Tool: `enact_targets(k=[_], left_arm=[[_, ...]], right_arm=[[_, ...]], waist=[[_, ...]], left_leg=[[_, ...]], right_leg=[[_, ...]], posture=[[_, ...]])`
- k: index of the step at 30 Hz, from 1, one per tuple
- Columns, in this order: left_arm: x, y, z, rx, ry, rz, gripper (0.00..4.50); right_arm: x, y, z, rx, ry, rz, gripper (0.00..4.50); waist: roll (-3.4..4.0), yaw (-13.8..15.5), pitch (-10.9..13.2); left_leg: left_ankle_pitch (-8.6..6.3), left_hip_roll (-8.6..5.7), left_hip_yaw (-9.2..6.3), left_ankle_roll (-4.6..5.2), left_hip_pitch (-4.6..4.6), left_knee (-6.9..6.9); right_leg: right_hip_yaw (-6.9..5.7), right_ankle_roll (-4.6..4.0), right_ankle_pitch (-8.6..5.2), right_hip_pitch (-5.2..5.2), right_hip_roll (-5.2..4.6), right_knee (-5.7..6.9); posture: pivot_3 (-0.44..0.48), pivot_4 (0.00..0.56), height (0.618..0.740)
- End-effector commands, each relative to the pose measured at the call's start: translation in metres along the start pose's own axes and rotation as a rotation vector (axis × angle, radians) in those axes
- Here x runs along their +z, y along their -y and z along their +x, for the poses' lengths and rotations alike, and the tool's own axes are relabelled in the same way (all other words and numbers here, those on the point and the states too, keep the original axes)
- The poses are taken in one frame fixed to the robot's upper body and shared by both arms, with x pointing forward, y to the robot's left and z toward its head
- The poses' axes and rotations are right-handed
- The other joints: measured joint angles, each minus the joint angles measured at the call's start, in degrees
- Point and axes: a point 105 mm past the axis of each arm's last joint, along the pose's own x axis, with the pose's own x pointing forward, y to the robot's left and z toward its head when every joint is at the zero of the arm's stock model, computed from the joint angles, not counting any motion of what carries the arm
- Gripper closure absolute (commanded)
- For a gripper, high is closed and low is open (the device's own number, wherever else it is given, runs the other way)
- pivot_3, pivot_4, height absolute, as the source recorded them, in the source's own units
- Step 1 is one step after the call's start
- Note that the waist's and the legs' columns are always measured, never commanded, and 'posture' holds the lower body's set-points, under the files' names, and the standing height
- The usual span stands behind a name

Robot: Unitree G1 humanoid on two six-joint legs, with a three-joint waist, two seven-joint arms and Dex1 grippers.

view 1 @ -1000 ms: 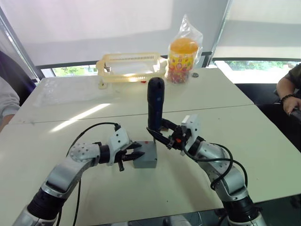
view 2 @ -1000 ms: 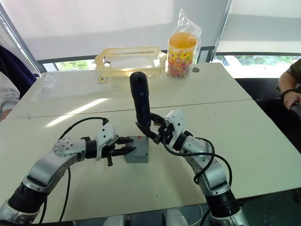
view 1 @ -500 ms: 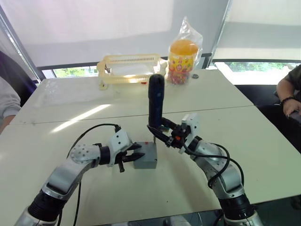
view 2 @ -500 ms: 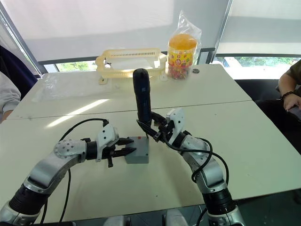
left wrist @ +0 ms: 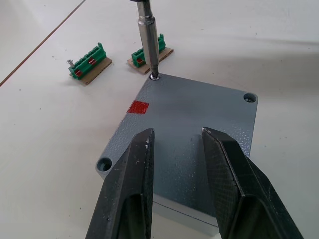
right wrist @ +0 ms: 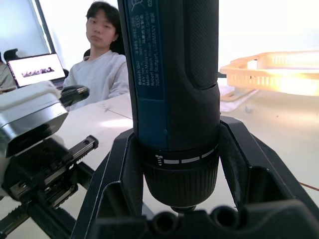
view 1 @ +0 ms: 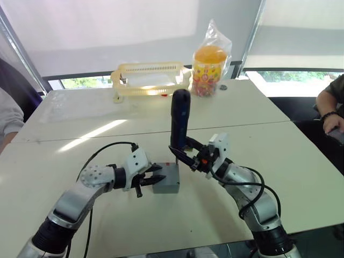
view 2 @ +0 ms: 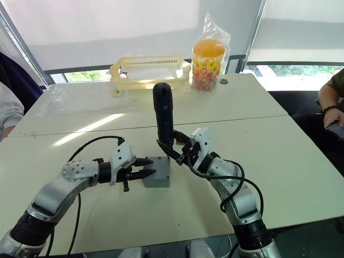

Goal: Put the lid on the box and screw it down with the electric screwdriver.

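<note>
The grey-blue box [view 1: 166, 187] sits on the white table with the lid [left wrist: 189, 114] lying flush on top; a red mark [left wrist: 138, 107] shows on the lid. My left gripper [left wrist: 177, 132] is open, its two black fingers spread just over the lid's near edge at the box's left side [view 1: 155, 175]. My right gripper [view 1: 185, 155] is shut on the lower body of the electric screwdriver [view 1: 180, 121], which stands nearly upright. Its metal bit [left wrist: 149, 40] rests in the screw hole at the lid's far corner.
Two small green blocks [left wrist: 89, 62] [left wrist: 149, 54] lie just beyond the box. A yellow basket [view 1: 148, 78] and a bagged candy jar [view 1: 208, 64] stand at the table's far side. A person's arm [view 1: 329, 107] is at the right, a sleeve [view 1: 8, 115] at the left.
The screwdriver has shifted slightly right and stands a little more upright over the box's corner. My left gripper and the box have stayed put.
</note>
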Motion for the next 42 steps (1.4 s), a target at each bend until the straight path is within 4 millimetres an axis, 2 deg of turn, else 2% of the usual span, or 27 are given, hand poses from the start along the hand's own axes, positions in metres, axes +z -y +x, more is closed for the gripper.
enact_targets(k=[1, 22, 26, 30, 34, 37, 40, 42], left_arm=[[-0.02, 0.006, 0.002, -0.011, -0.072, -0.037, 2.98], [-0.02, 0.006, 0.002, -0.012, -0.074, -0.039, 2.98], [-0.02, 0.006, 0.003, -0.012, -0.074, -0.039, 2.98], [-0.02, 0.005, 0.004, -0.011, -0.075, -0.039, 2.98], [-0.018, 0.004, 0.001, -0.011, -0.074, -0.035, 2.98], [-0.017, 0.002, -0.005, -0.016, -0.083, -0.015, 2.98], [-0.013, 0.0, -0.007, -0.015, -0.076, -0.014, 2.98], [-0.009, 0.0, -0.009, -0.014, -0.062, -0.017, 2.98]], right_arm=[[-0.043, -0.004, -0.011, 0.0, -0.173, 0.055, 2.75], [-0.035, 0.007, -0.009, -0.033, -0.139, 0.016, 2.75], [-0.027, 0.011, -0.007, -0.046, -0.111, -0.006, 2.75], [-0.009, 0.019, -0.005, -0.063, -0.072, -0.045, 2.75], [0.039, 0.023, -0.004, -0.07, 0.032, -0.076, 2.75], [0.089, 0.026, -0.003, -0.056, 0.119, -0.103, 2.75], [0.119, 0.029, -0.003, -0.049, 0.164, -0.097, 2.75], [0.137, 0.033, -0.004, -0.047, 0.191, -0.076, 2.75]], waist=[[-0.04, 0.0, 0.0], [-0.03, 0.0, 0.0], [-0.02, 0.0, 0.0], [0.04, 0.1, 0.1], [0.14, 0.1, 0.3], [0.24, 0.1, 0.9], [0.23, 0.1, 0.9], [0.25, 0.0, 1.0]], left_leg=[[0.0, 0.0, 0.0, 0.0, 0.0, -0.01], [-0.01, 0.02, 0.01, -0.01, -0.04, -0.12], [-0.01, 0.03, 0.01, -0.01, -0.06, -0.13], [-0.01, 0.02, 0.01, -0.02, -0.11, -0.13], [-0.01, 0.0, 0.0, -0.02, -0.22, -0.12], [0.0, -0.03, 0.01, -0.02, -0.37, -0.11], [0.04, -0.09, 0.05, -0.06, -1.04, -0.01], [0.04, -0.09, 0.04, -0.06, -1.16, -0.09]], right_leg=[[0.0, 0.0, 0.0, 0.0, 0.0, -0.01], [0.01, -0.01, -0.01, -0.01, -0.11, -0.27], [0.02, -0.01, -0.01, -0.02, -0.13, -0.31], [0.03, -0.03, 0.0, -0.07, -0.16, -0.33], [0.06, -0.05, 0.02, -0.16, -0.23, -0.34], [0.1, -0.11, 0.06, -0.31, -0.27, -0.33], [0.06, -0.12, 0.15, -0.88, -0.2, -0.3], [0.03, -0.05, 0.14, -1.02, -0.15, -0.31]], posture=[[0.0, 0.15, 0.74], [0.0, 0.15, 0.74], [0.0, 0.15, 0.74], [0.0, 0.15, 0.74], [0.0, 0.15, 0.74], [0.0, 0.15, 0.74], [0.0, 0.15, 0.74], [0.0, 0.15, 0.74]])
